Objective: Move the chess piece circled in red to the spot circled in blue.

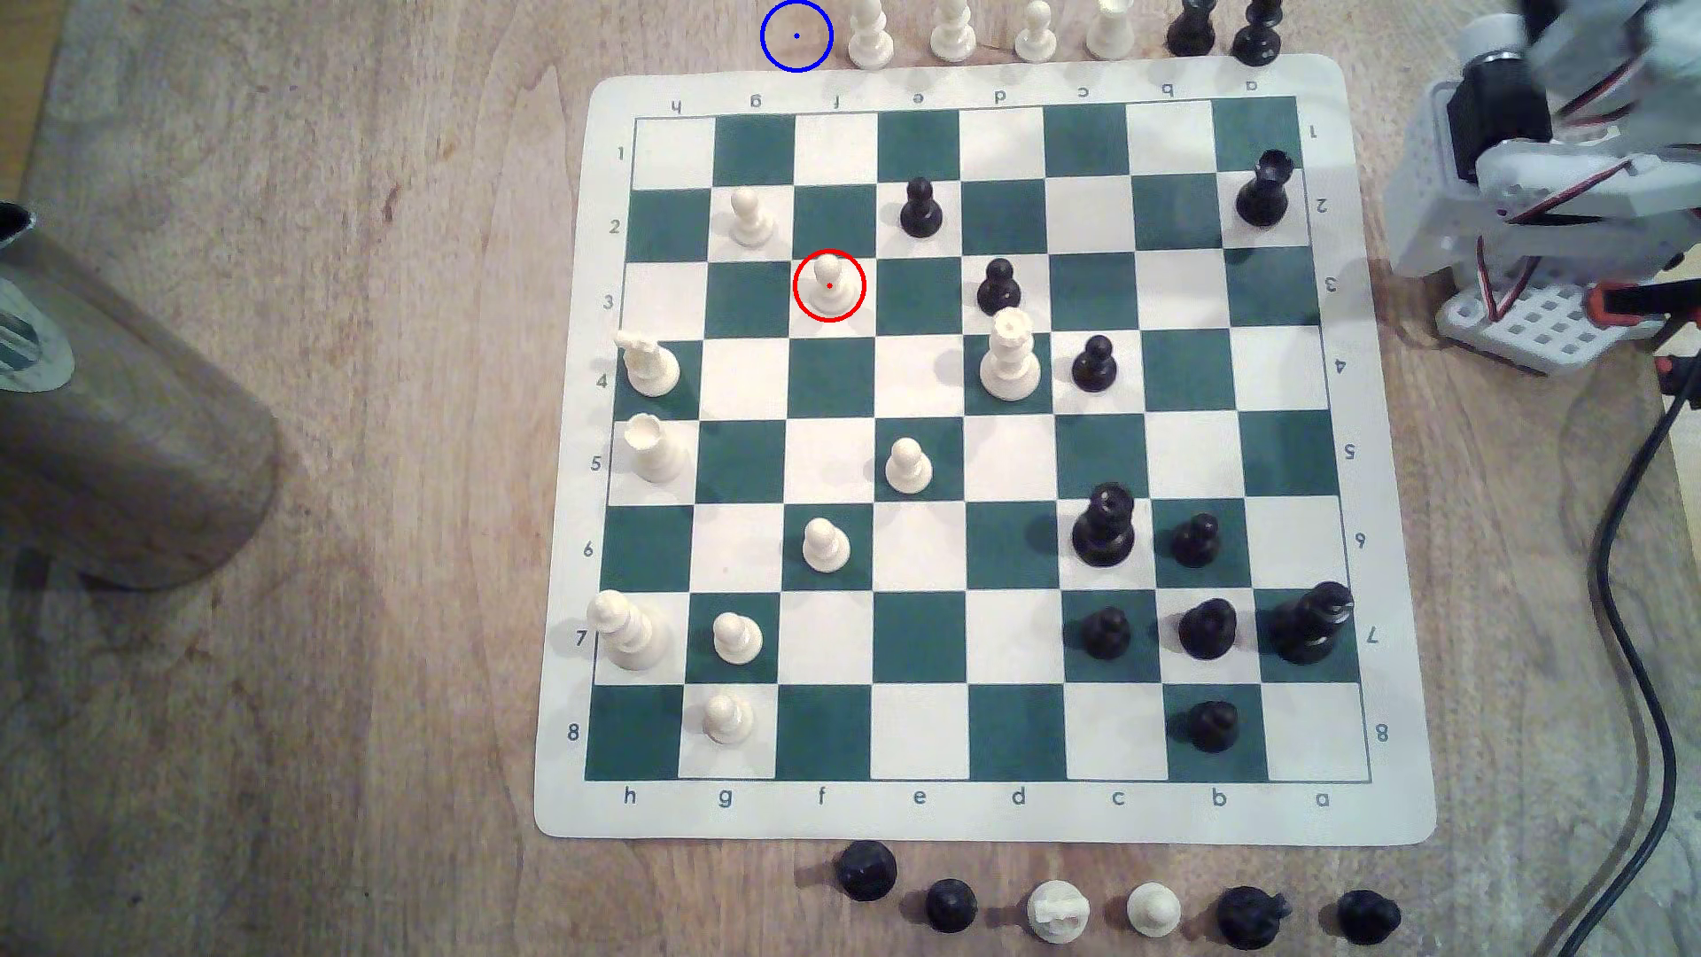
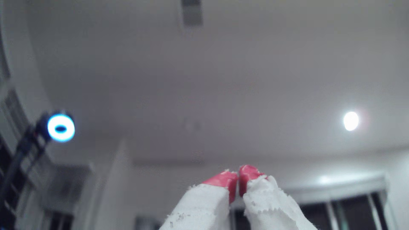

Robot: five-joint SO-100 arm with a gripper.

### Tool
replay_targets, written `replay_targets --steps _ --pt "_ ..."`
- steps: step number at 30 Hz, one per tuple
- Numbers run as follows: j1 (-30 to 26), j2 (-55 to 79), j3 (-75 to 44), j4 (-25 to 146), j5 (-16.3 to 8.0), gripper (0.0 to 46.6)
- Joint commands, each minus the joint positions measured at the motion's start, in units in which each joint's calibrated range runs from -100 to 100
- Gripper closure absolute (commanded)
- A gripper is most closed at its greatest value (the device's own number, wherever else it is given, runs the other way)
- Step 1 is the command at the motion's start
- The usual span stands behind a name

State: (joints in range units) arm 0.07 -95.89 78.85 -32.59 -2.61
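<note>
The chess piece circled in red (image 1: 828, 281) is a small cream-white pawn standing upright on a white square in row 3, column f of the board (image 1: 985, 814). The spot circled in blue (image 1: 796, 36) is bare wood beyond the board's far edge, left of a row of white pieces in the exterior view. The white arm (image 1: 1556, 184) is folded up at the exterior view's right edge, far from the pawn. In the wrist view my gripper (image 2: 238, 177) points up at the ceiling, its red-tipped, tape-wrapped fingers (image 2: 223, 180) pressed together with nothing between them.
Several white and black pieces stand on the board; a white pawn (image 1: 750, 216) sits one square diagonally from the circled one. Captured pieces line the far edge (image 1: 953, 32) and the near edge (image 1: 1058, 911). A metal cylinder (image 1: 120, 442) stands left, black cables (image 1: 1629, 644) run right.
</note>
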Motion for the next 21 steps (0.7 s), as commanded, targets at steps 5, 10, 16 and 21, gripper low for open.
replay_targets --steps 5,10,16,21 --pt "5.36 0.22 -20.19 57.9 -0.29 46.4" --pt "3.95 2.43 -23.19 72.07 0.78 45.6" --pt "-0.27 21.02 -31.71 87.14 1.86 46.4" --pt "-2.93 40.38 -44.58 92.21 -1.22 46.4"
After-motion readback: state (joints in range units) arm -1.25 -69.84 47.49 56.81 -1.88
